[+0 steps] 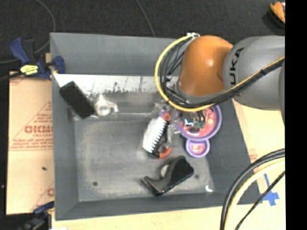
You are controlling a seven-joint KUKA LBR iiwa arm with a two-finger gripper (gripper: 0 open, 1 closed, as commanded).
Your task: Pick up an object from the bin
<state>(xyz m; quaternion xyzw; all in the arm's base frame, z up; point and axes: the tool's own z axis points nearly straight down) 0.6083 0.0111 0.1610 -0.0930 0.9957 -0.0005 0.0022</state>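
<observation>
My gripper [169, 120] pokes out from under the arm's orange cover in the right half of the bin, low over the upper end of a white-bristled brush [154, 134]. The brush lies tilted, with an orange and black handle end [163, 152] pointing to the front. Just right of the gripper lies a purple round toy [206, 123] with a smaller purple disc [197, 147] below it. A black angled tool [168, 175] lies near the front wall, below the brush. The cover hides most of the gripper.
A black rectangular block [76, 99] leans in the back left corner. A small silvery ring-shaped piece [103, 107] lies beside it. The arm and its cables cover the back right of the bin.
</observation>
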